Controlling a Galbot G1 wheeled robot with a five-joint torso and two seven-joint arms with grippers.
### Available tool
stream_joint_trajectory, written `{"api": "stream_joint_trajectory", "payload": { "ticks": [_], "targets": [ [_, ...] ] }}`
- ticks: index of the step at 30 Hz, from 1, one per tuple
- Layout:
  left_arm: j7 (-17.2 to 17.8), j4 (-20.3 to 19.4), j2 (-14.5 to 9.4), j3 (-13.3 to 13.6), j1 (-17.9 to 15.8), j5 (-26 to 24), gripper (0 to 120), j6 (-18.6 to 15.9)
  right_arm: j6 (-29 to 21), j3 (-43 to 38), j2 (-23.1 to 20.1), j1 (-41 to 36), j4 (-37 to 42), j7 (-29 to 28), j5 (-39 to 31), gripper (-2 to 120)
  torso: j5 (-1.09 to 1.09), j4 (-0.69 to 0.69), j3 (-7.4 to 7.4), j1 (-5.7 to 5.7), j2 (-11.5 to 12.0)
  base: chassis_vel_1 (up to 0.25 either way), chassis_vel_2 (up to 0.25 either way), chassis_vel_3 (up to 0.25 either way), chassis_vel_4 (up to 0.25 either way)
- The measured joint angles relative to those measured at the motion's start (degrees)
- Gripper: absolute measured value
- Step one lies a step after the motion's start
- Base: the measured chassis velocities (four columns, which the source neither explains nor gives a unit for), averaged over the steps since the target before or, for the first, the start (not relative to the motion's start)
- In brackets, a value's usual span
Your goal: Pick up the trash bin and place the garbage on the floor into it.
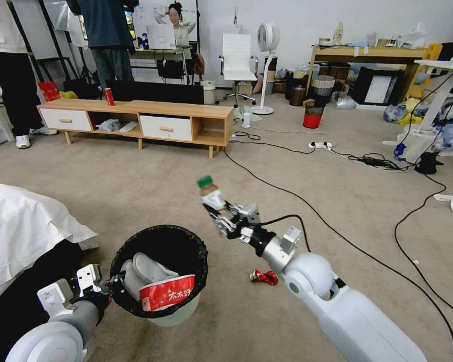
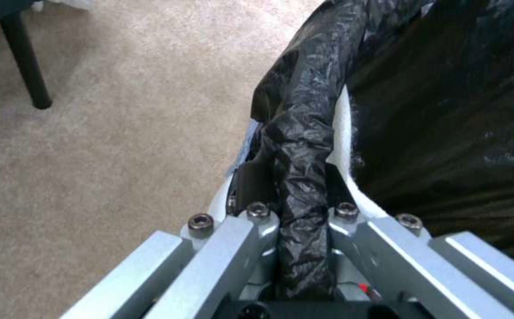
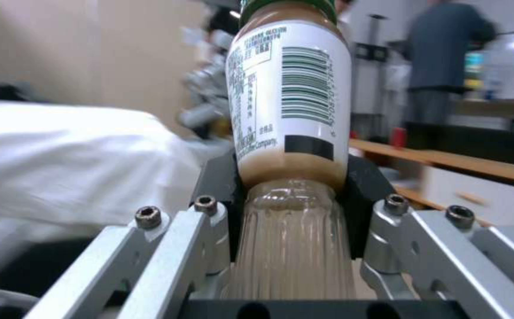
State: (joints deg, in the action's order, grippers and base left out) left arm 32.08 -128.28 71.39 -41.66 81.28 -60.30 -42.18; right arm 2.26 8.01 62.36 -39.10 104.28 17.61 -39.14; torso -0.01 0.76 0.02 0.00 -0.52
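Right gripper (image 1: 217, 208) clamps the bottle (image 1: 210, 192) beside and above the trash bin (image 1: 178, 314), whose rim the left gripper (image 1: 117, 282) pinches (noodle cup (image 1: 167, 292) inside). Centre over opening before releasing.

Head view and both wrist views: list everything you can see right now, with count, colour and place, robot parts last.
Round pale-white trash bin with black bag liner: 1, held off the beige carpet floor by its rim.
Red-and-white noodle cup: 1, inside the bin.
White tissues: a few, inside the bin.
Clear green-capped bottle: 1, held in the air beside the bin.
Crushed red can: 1, on the carpet by the right arm.
Black cables: several, across the carpet.
Wooden low cabinet: 1, far side; upright red can on top.
Red-bottomed black mesh bin: 1, far right.
Left gripper: shut on the bin rim.
Right gripper: shut on the bottle.
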Motion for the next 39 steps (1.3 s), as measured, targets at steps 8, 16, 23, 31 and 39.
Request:
{"api": "stream_joint_trajectory", "payload": {
  "ticks": [8, 16, 23, 31, 39],
  "targets": [
    [0.0, 1.0, -1.6, 0.7, -1.0, -1.1, 3, 0.0, 0.6, 7.1, 2.5, 6.4, -1.1, 3.1, -6.5, 28, -0.01, -0.01, 0.00, 0.00, 0.0, 0.000, 0.000, 0.000, 0.000],
    [-0.5, 1.5, -1.6, 0.6, -0.7, -0.8, 3, 0.0, -0.4, 10.8, 4.1, 8.4, -2.0, 3.1, -7.0, 28, 0.00, -0.01, 0.00, 0.00, 0.0, 0.000, 0.000, 0.000, 0.000],
    [-1.3, 2.1, -1.2, 0.9, -0.7, 0.1, 3, 0.0, -1.6, 13.8, 3.7, 7.8, -3.1, 2.0, -7.4, 28, 0.01, 0.00, 0.00, 0.00, 0.0, 0.000, 0.000, 0.000, 0.000],
    [-1.6, 1.6, -1.2, 0.3, -0.4, 0.2, 3, 0.0, -1.4, 14.8, 3.8, 6.7, -6.7, 1.6, -5.1, 28, 0.01, 0.00, 0.00, 0.00, 0.0, 0.000, 0.000, 0.000, 0.000],
    [-1.7, 1.7, -0.7, 0.3, -0.4, 0.5, 3, 0.0, -0.9, 15.0, 3.5, 5.9, -9.3, 1.3, -2.9, 28, 0.00, 0.00, 0.00, 0.00, 0.0, 0.000, 0.000, 0.000, 0.000]
  ]
}}
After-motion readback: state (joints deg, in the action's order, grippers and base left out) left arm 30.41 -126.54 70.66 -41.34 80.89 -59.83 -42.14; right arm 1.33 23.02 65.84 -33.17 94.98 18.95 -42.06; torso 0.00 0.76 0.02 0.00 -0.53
